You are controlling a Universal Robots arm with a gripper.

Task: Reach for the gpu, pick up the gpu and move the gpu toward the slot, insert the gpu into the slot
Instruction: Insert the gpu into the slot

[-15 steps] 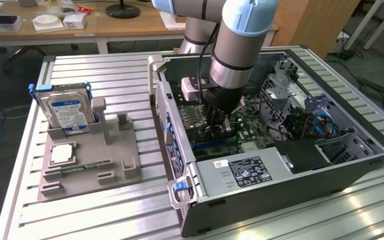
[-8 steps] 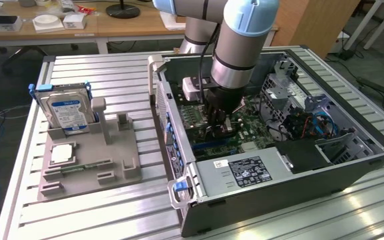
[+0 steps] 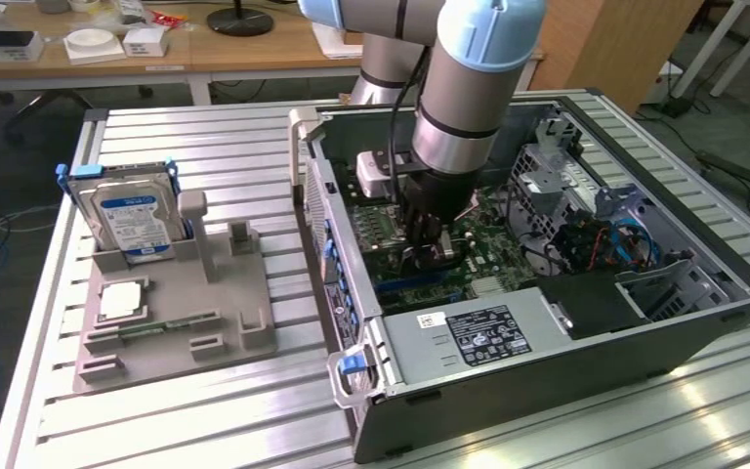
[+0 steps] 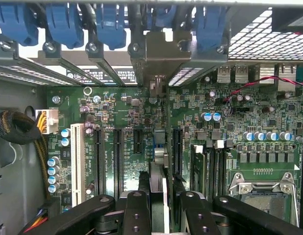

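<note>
My gripper [image 3: 430, 252] reaches down into the open computer case [image 3: 687, 322], just over the green motherboard [image 3: 486, 249]. In the wrist view the gripper [image 4: 161, 200] is shut on the gpu [image 4: 159, 161]. The card shows edge-on as a thin upright strip between the two black fingers [image 4: 136, 210]. Its metal end bracket [image 4: 161, 51] sits at the case's rear openings. The gpu stands among the black expansion slots [image 4: 118, 161], in line with the gap between two of them. The slot directly under it is hidden, so I cannot tell whether the card is seated.
A grey fixture [image 3: 219, 293] beside the case holds a silver hard drive [image 3: 134, 220] with a blue label, a processor chip [image 3: 125, 301] and a green memory stick [image 3: 167, 322]. Blue retaining clips [image 4: 63, 22], a cable bundle [image 4: 14, 127] and the processor socket [image 4: 261, 196] surround the card.
</note>
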